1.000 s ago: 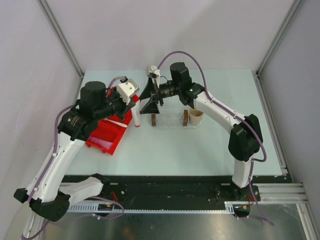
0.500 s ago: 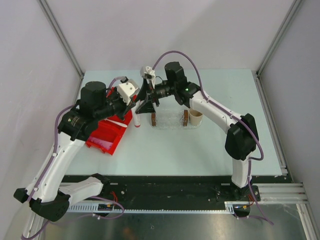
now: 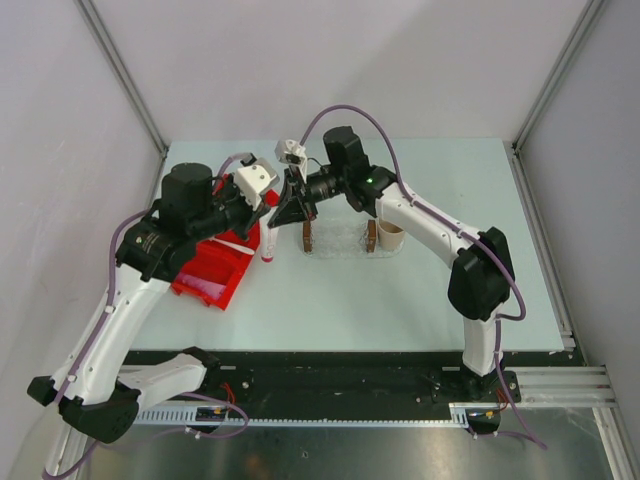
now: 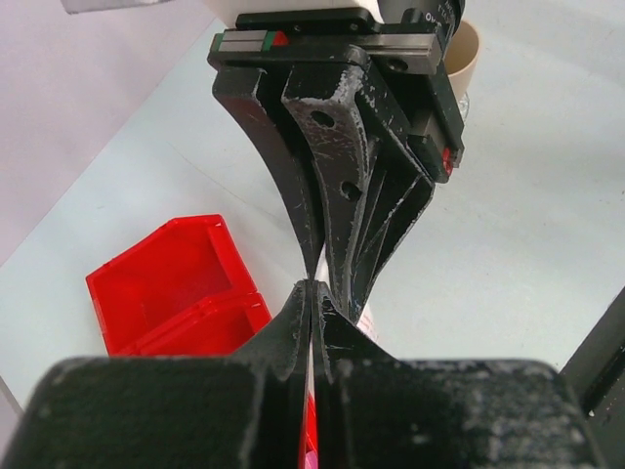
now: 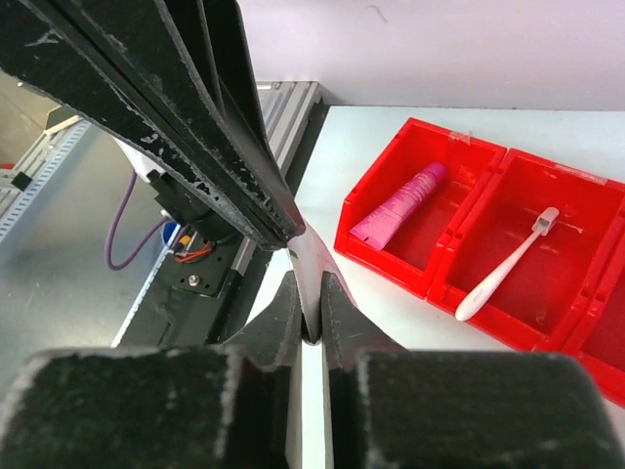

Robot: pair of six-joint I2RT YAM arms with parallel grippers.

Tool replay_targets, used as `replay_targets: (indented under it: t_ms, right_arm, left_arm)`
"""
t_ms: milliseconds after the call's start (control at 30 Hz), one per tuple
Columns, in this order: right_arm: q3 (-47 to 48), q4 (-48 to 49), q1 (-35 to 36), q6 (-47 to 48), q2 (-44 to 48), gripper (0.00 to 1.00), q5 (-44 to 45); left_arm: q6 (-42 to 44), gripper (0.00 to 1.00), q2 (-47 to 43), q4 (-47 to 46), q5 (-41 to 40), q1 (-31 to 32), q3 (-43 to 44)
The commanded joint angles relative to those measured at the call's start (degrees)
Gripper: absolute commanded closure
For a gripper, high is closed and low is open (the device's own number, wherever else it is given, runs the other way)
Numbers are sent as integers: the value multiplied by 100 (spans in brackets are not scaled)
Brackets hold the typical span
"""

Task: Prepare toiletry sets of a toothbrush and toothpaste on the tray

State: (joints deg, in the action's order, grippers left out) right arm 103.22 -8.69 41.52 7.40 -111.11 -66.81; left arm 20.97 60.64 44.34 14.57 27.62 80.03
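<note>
A white toothpaste tube (image 3: 268, 240) with a red cap hangs upright in the air left of the tray (image 3: 340, 246), a clear shallow tray with a brown block at each short end. My left gripper (image 3: 268, 212) is shut on the tube from the left. My right gripper (image 3: 283, 212) faces it, also shut on the tube (image 5: 314, 256), tip to tip with the left one. In the left wrist view the tube's edge (image 4: 365, 320) shows beside my shut left gripper (image 4: 314, 288). A pink toothpaste tube (image 5: 400, 205) and a white toothbrush (image 5: 498, 269) lie in separate compartments of the red bin.
The red divided bin (image 3: 210, 270) sits on the table under my left arm. A tan paper cup (image 3: 392, 233) stands at the tray's right end. Grey walls stand close on both sides of the table.
My right gripper moved left to the tube held by the left gripper and closed its open jaws on it. The left arm stayed nearly still, its grip unchanged.
</note>
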Motion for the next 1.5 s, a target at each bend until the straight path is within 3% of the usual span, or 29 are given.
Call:
replay_targets:
  t_ms: [0, 167, 200, 300, 333, 467, 867, 1133, 1467]
  right_arm:
    - [251, -273, 32, 271, 159, 100, 114]
    - [155, -580, 32, 612, 335, 100, 493]
    - [137, -625, 32, 657, 370, 100, 606]
    - [85, -748, 14, 798, 441, 100, 808]
    - [58, -766, -3, 807, 485, 100, 888]
    - [-65, -714, -144, 825, 608, 100, 1450]
    - [-722, -380, -776, 965, 1152, 100, 3217]
    - [-1655, 560, -1067, 579, 1583, 100, 3253]
    - [-2139, 1378, -1119, 43, 1522, 100, 2928]
  left_arm:
    - [-23, 100, -88, -206, 55, 42, 22]
    - [-5, 99, -35, -206, -112, 42, 39]
    - [-14, 94, -26, -215, -129, 42, 56]
    - [12, 62, -17, -206, -156, 42, 48]
    - [12, 47, -17, -206, -182, 42, 30]
    - [38, 27, -122, -215, -393, 25, -5]
    - [-32, 20, -483, -408, -437, -502, -523]
    - [-85, 20, -395, -733, -384, -705, -936]
    - [-120, 20, -140, -892, -402, -793, -1121]
